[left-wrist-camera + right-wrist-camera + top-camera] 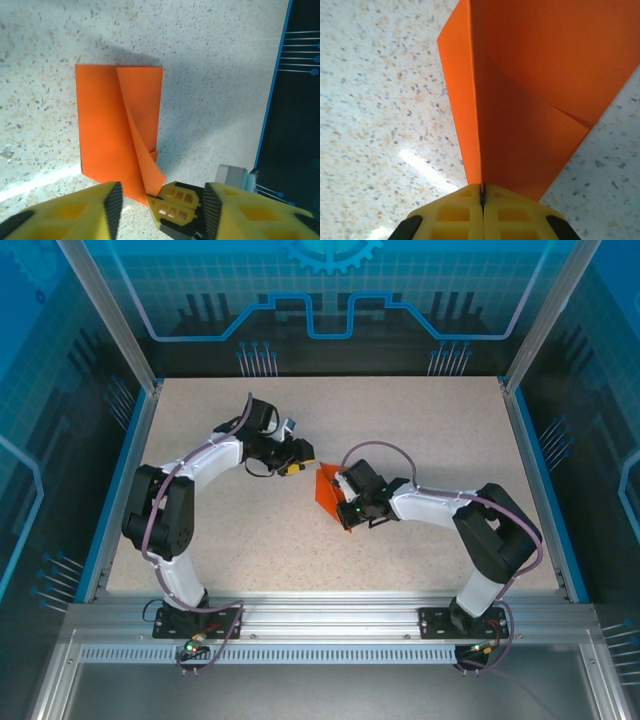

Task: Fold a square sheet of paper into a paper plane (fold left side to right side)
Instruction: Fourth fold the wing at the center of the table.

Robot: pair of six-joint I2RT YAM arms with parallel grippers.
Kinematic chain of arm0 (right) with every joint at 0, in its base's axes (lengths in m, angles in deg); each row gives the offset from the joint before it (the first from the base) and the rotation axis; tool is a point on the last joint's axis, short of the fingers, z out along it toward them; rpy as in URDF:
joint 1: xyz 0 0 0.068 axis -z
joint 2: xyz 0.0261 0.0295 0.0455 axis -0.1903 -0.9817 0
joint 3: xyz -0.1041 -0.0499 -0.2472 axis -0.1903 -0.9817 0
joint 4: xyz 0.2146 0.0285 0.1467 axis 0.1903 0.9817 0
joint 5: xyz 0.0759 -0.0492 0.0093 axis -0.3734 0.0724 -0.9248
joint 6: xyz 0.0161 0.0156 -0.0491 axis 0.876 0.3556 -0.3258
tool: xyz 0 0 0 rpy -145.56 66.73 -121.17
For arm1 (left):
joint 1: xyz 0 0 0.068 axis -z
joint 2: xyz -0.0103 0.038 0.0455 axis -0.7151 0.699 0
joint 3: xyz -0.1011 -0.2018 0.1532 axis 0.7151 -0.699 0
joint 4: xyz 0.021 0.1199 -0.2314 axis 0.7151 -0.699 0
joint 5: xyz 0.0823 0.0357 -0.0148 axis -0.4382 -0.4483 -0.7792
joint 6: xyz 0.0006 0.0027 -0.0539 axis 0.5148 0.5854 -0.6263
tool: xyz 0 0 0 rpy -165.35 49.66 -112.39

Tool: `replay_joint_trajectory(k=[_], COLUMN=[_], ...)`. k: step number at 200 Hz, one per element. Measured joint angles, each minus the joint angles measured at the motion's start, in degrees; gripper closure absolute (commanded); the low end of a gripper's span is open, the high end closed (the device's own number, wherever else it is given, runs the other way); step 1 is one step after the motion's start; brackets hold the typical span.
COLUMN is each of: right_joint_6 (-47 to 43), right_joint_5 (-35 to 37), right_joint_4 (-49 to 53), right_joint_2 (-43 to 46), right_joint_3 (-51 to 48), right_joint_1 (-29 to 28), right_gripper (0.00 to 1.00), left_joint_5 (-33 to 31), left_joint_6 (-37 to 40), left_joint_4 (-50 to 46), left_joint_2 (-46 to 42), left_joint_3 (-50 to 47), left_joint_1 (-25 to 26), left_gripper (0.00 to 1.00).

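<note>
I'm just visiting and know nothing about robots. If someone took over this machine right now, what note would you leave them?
Left tool: open, holding nothing, close beside the paper.
Right tool: shut on one edge of the orange sheet of paper, holding a flap up.
Paper: middle of the table, between the two tools, mostly lying flat.
Done: some folds made, including a diagonal crease.
Left: lay the raised flap down and press it. It is not yet a pointed plane, so more folds probably follow.

Bright, even overhead light across my feeds: glare streaks the table [420, 167], the paper [115, 130] throws a soft shadow, focus softens up close.
</note>
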Motion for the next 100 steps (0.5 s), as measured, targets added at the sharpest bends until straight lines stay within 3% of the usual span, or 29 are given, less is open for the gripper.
replay_joint_trajectory(k=[31,100], right_joint_6=[1.0,2.1], right_joint_5=[-5.4,-10.7], right_joint_4=[-1.7,-3.4], right_joint_2=[0.0,0.0], right_joint_3=[-0.1,-0.8], right_joint_1=[2.3,4.3], right_gripper=[0.94,0.94], left_joint_5=[0.5,1.5], left_joint_6=[-0.5,-0.6], left_joint_4=[0.8,2.7], left_joint_2=[1.9,7.6], left_joint_3=[-2.6,-2.7], left_joint_1=[1.4,5.7], left_gripper=[0.66,0.61])
